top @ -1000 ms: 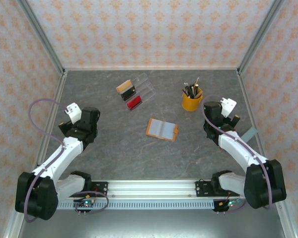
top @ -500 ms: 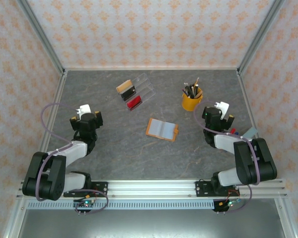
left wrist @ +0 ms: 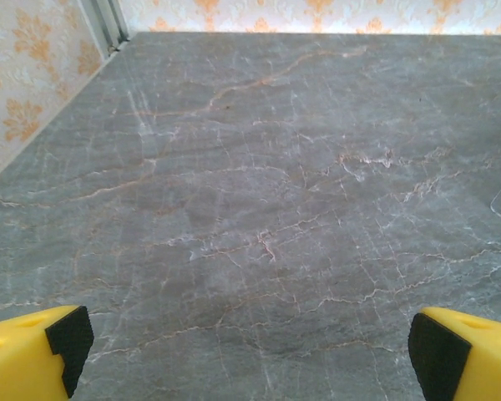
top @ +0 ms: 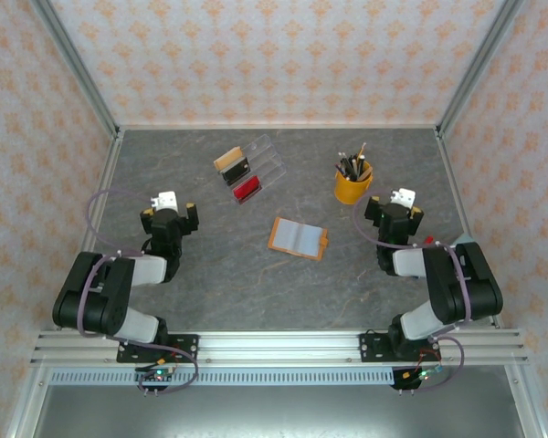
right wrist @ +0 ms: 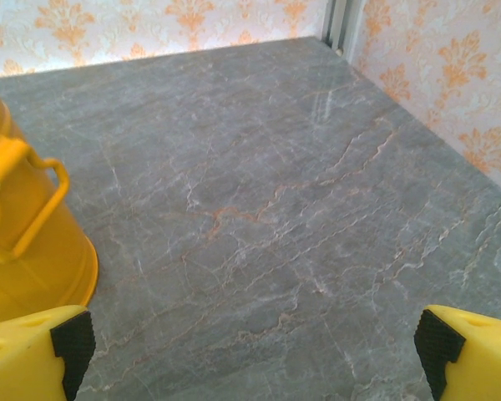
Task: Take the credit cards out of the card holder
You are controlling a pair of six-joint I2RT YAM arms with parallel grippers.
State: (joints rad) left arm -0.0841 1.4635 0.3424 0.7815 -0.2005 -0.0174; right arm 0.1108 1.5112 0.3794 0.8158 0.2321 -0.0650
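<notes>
The card holder (top: pixel 298 238) lies open on the grey table at mid-centre, grey inside with an orange rim. I cannot make out separate credit cards in it. My left gripper (top: pixel 170 217) sits well to its left and my right gripper (top: pixel 395 212) well to its right, both clear of it. In the left wrist view the left gripper (left wrist: pixel 250 355) is open, yellow fingers (left wrist: pixel 33 355) spread over bare table. In the right wrist view the right gripper (right wrist: pixel 250 355) is open too, with nothing between its fingers (right wrist: pixel 468 355).
A yellow pen cup (top: pixel 353 185) stands just behind my right gripper and shows in the right wrist view as the cup (right wrist: pixel 25 242) at the left. A clear stand (top: pixel 256 164) with small brown and red items sits at the back. Patterned walls close in three sides.
Both arms have come down closer to the table, and the grippers have turned to face the back of the table. The card holder has not moved.
</notes>
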